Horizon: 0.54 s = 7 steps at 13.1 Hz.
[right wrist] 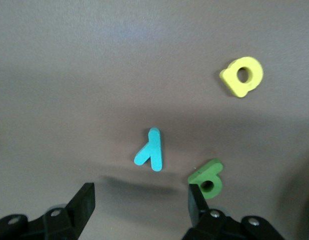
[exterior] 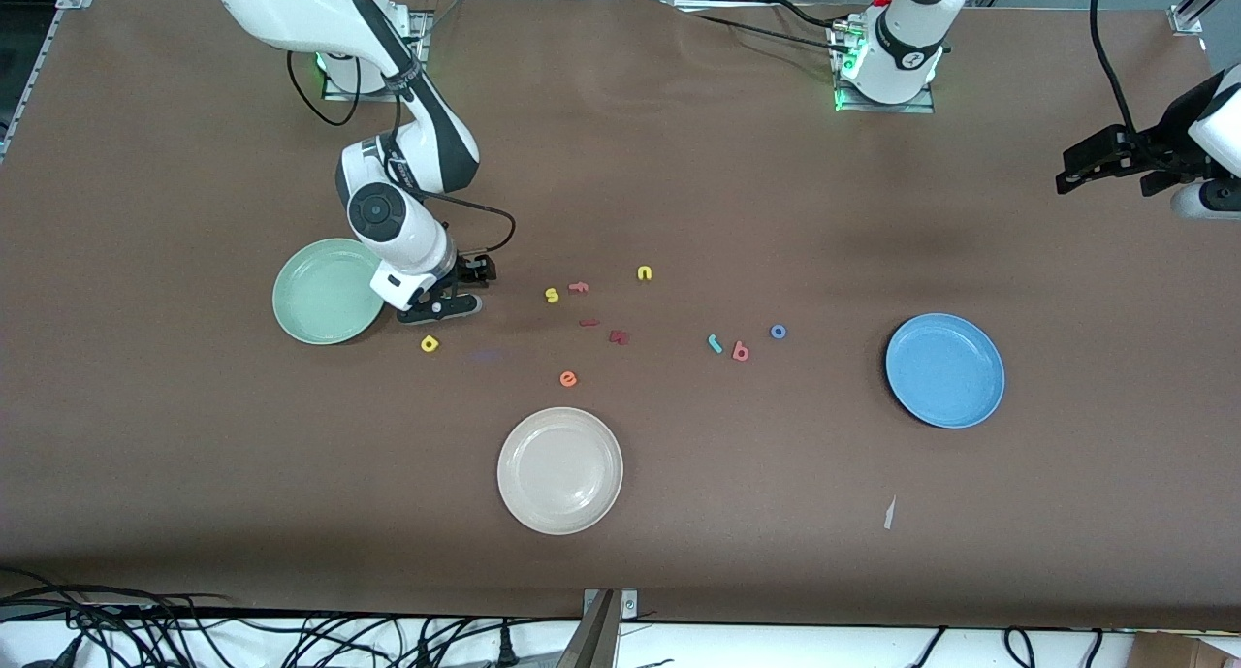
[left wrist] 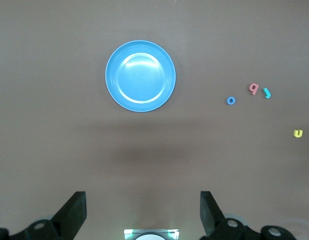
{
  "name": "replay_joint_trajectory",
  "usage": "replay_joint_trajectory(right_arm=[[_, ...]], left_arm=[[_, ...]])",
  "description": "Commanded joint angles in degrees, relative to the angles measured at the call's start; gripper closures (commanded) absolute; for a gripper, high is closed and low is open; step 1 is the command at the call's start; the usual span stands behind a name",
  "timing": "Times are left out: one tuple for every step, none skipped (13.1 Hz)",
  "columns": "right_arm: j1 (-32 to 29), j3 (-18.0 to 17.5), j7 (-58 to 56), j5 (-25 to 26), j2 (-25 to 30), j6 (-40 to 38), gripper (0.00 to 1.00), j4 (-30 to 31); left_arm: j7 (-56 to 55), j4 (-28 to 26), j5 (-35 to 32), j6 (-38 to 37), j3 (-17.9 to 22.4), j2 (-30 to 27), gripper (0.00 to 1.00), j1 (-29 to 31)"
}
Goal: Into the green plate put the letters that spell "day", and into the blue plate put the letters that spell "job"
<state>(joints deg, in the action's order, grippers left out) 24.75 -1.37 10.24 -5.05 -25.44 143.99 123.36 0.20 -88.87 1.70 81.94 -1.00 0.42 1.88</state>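
Observation:
My right gripper (exterior: 441,307) hangs low over the table beside the pale green plate (exterior: 328,291), open and empty. The right wrist view shows the gripper (right wrist: 140,195) just short of the teal "y" (right wrist: 150,150), with the green "d" (right wrist: 208,179) next to one finger. The yellow "a" (right wrist: 242,76) lies a little apart (exterior: 429,343). The front view hides "y" and "d" under the hand. The teal "j" (exterior: 715,343), red "b" (exterior: 741,351) and blue "o" (exterior: 778,332) lie near the blue plate (exterior: 944,369). My left gripper (exterior: 1071,175) waits open, high over its end of the table.
A cream-white plate (exterior: 559,470) lies nearest the front camera. A yellow "s" (exterior: 552,295), a yellow "n" (exterior: 644,273), an orange "e" (exterior: 568,379) and dark red letters (exterior: 619,336) are scattered mid-table. The left wrist view shows the blue plate (left wrist: 140,75) and the "o" (left wrist: 231,100).

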Motion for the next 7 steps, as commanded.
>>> replay_joint_trajectory(right_arm=[[-0.23,-0.39,-2.76,-0.75,-1.45,0.50,0.32,-1.98],[-0.23,-0.39,-2.77,-0.66,-1.54,0.50,0.35,-2.25],[-0.15,-0.48,-2.85,-0.66,-1.54,0.41,0.38,-2.42],[-0.23,-0.48,-3.90,-0.66,-1.80,0.41,0.41,-2.51],[-0.32,-0.48,-5.74,-0.75,-1.80,0.41,0.42,-2.77],[-0.32,-0.48,-6.45,-0.83,-1.89,0.41,0.43,-2.86],[-0.32,-0.48,-6.63,-0.75,-1.98,0.41,0.43,-2.86]], left_arm=[[-0.47,-0.69,0.68,0.59,-0.23,-0.86,0.00,0.32],[-0.47,-0.69,0.68,0.59,-0.23,-0.86,0.00,0.23],[-0.47,-0.69,0.68,0.59,-0.23,-0.86,0.00,0.23],[-0.38,-0.69,0.59,0.59,-0.23,-0.86,0.00,0.32],[0.14,-0.43,0.33,0.59,-0.23,-0.77,0.00,0.23],[0.24,0.00,0.24,0.59,-0.23,-0.69,0.00,0.14],[0.32,0.27,0.41,0.59,-0.23,-0.34,0.00,0.05]])
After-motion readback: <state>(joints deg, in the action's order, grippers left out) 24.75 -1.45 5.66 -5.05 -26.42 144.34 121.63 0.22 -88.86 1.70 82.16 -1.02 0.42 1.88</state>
